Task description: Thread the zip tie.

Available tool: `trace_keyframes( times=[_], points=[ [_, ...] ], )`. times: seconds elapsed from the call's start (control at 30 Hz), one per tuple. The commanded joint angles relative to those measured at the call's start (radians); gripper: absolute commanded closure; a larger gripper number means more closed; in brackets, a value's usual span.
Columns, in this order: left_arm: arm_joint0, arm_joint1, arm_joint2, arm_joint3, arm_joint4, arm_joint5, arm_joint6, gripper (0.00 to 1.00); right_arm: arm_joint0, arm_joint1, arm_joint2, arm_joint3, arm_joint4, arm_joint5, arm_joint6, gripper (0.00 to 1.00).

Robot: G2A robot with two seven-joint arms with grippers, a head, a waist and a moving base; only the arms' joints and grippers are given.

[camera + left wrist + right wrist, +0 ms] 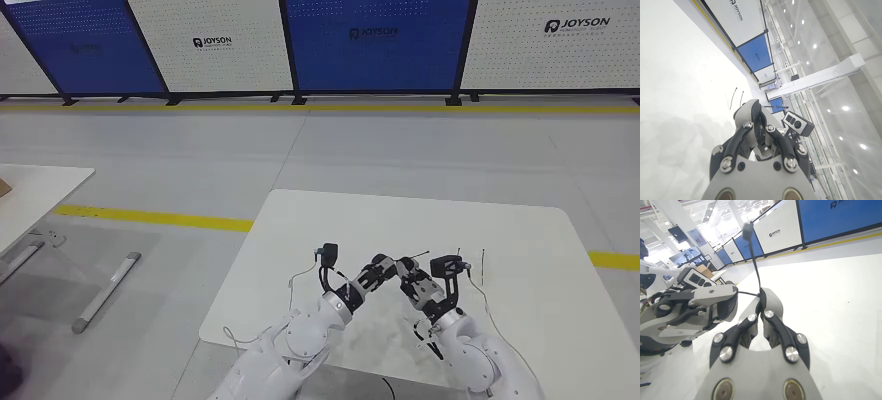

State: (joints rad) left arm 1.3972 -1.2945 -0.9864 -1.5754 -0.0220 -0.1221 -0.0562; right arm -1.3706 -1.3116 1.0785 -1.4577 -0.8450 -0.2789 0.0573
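White, matte table top point(520, 230) with rounded corners carries the whole set-up, and both my arms meet above its near part. Noted of my right pincer point(761, 295): grey metal fingers with black, soft-looking pads, closed tight on the zip tie point(755, 266) and pinching it partway along the strap. My left pincer point(756, 108) is of the same build and likewise closed; it grips the thin run of the tie close beside the right one. The tie is black plastic, a flat, narrow, flexible strap. From my right pads one run rises to a blocky head point(746, 231), and a thinner run crosses sideways into my left tips. All of it is held in the air, off the table. Judgement: the step in hand is alignment before insertion; no closed loop is visible, so the threading looks not yet done. The next move, as I read it, calls for bending the strap round until the tapered tail meets the slot in the head. That is a small target on a springy strap, so it needs fine wrist rotation and a firm pinch close to the tail's end, or the end will flex away. Whether the ridged face is turned correctly I cannot tell. Two spare ties point(733, 98), also black and thin, lie flat on the table near my right arm, side by side and apart.
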Motion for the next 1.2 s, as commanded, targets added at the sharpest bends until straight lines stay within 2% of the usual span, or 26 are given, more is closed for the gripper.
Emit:
trace_keyframes(
  times=[0.0, 0.7, 1.17],
  points=[
    [0.002, 0.000, -0.002, -0.001, -0.002, -0.009, -0.001, 1.00, 0.001, 0.000, 0.000, 0.002, -0.001, 0.001, 0.003, 1.00],
    [0.025, 0.003, -0.016, -0.034, -0.002, -0.052, -0.009, 1.00, 0.010, -0.003, -0.008, 0.020, -0.006, 0.000, 0.022, 1.00],
    [0.067, 0.012, -0.044, -0.091, 0.005, -0.095, -0.015, 1.00, 0.025, -0.008, -0.020, 0.039, -0.008, 0.007, 0.029, 1.00]
  ],
)
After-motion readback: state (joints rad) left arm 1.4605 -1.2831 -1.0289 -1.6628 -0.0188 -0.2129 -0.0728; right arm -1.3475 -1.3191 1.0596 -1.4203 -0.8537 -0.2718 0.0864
